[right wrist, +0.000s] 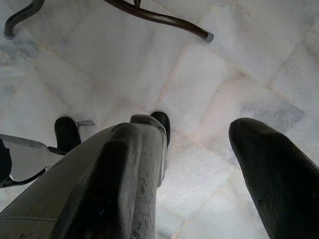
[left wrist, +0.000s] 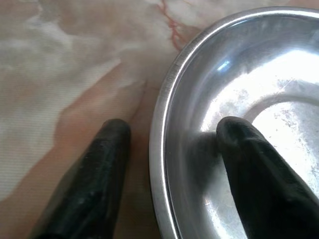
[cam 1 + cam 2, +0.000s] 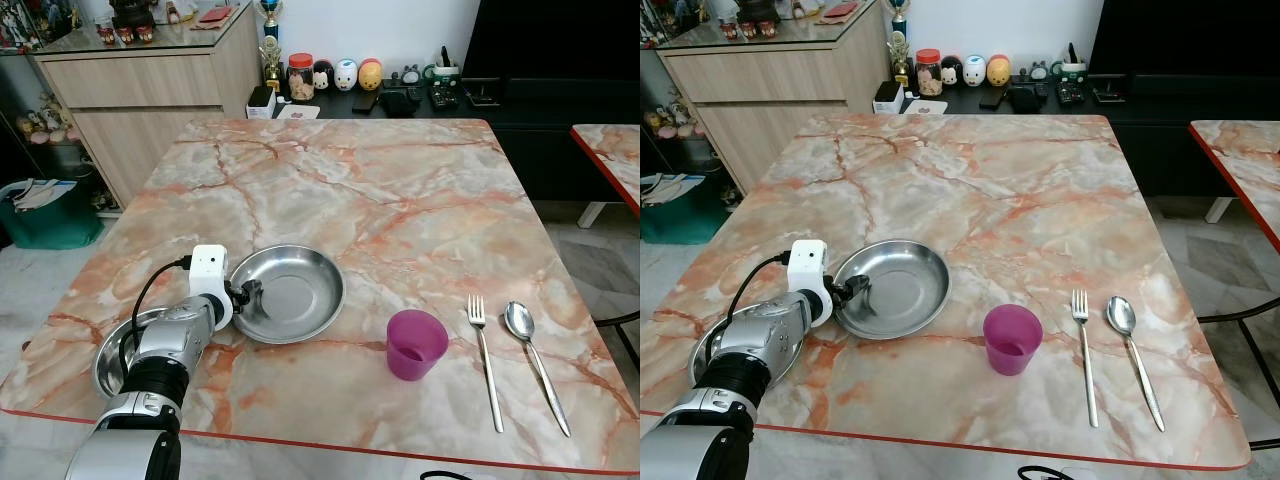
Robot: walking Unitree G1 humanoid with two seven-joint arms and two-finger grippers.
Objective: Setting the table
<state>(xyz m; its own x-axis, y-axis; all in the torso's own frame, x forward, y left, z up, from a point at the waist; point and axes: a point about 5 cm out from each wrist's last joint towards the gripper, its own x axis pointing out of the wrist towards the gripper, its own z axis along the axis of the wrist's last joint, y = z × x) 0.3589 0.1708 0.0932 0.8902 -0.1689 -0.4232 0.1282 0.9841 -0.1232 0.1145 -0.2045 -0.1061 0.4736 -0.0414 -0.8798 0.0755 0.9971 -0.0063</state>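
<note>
Tabletop (image 3: 400,190): L claw (image 3: 247,296) astride plate (image 3: 300,290) rim.

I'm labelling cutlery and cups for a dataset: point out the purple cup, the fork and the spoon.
purple cup (image 3: 416,344): left eye view, on its side wall.
fork (image 3: 484,367): left eye view, on the handle.
spoon (image 3: 519,320): left eye view, on the bowl.

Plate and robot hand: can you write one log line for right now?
left gripper: open, fingers straddle plate rim | right gripper: idle, open above floor | cup, fork, spoon: set

Marble table (image 3: 400,190): plates (image 3: 300,290), cup (image 3: 416,343), fork (image 3: 483,350), spoon (image 3: 530,350)
</note>
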